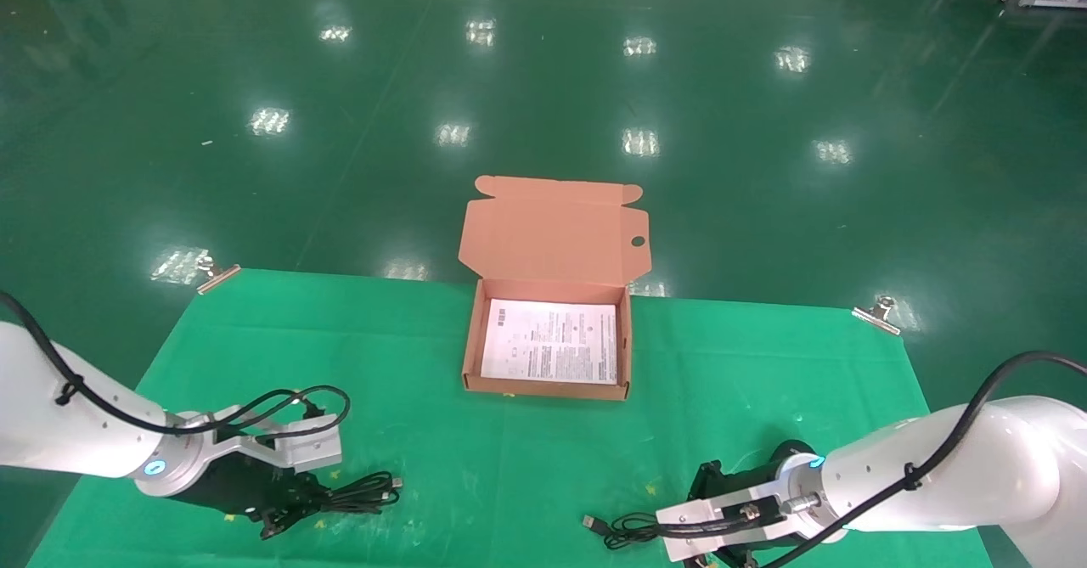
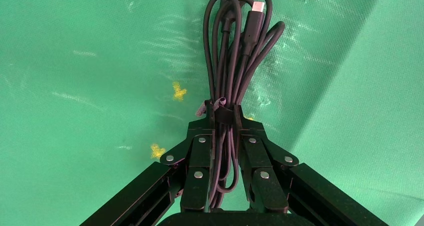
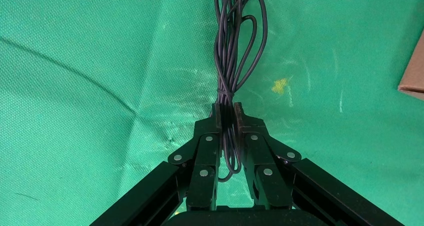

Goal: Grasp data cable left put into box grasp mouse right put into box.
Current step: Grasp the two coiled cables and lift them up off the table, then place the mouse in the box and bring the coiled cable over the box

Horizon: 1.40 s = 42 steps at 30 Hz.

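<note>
A green cloth (image 1: pixel 425 356) covers my table, creased and wrinkled in places. 2 metal clips (image 1: pixel 217 278) pin its far corners, 1 on each side. Small yellow marks (image 2: pixel 178 91) dot the cloth. Beyond the table lies a glossy green floor (image 1: pixel 543 84) with bright light reflections.

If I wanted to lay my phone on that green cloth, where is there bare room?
Bare cloth lies between the left gripper and right gripper, in front of the box, and on both sides of it. The near corners are crowded by grippers, data cable and thin cord.
</note>
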{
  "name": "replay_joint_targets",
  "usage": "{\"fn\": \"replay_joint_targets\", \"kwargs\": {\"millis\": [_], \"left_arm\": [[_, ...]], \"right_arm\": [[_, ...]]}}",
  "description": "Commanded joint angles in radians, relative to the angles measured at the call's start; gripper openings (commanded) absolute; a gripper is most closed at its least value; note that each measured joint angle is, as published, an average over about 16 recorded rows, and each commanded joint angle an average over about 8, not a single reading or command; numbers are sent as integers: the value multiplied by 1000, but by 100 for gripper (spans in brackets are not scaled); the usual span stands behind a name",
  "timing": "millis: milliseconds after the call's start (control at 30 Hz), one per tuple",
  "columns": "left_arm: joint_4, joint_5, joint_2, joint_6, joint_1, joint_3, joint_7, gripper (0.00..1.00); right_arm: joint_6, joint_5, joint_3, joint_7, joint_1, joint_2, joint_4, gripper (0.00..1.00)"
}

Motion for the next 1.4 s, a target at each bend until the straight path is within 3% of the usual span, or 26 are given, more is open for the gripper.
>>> {"fn": "replay_joint_targets", "kwargs": {"millis": [33, 367, 633, 833, 1100, 1400], "left_arm": [[0, 0, 0, 0, 0, 0, 0, 0], [-57, -7, -39, 26, -28, -10, -1, 0], [-297, 50, -131, 53, -106, -21, -86, 0], [-441, 113, -152, 26, -170, -38, -160, 0], [-470, 169, -92, -40, -250, -61, -213, 0], [-368, 190, 6, -134, -317, -76, -184, 0]], "right_arm": [[0, 0, 0, 0, 0, 0, 0, 0], [2, 23, 28, 23, 16, 36, 25, 0], [16, 58, 117, 123, 82, 163, 154, 0], [33, 47, 166, 192, 166, 195, 217, 0], [66, 53, 205, 224, 299, 118, 216, 0], [159, 84, 223, 136, 450, -68, 27, 0]]}}
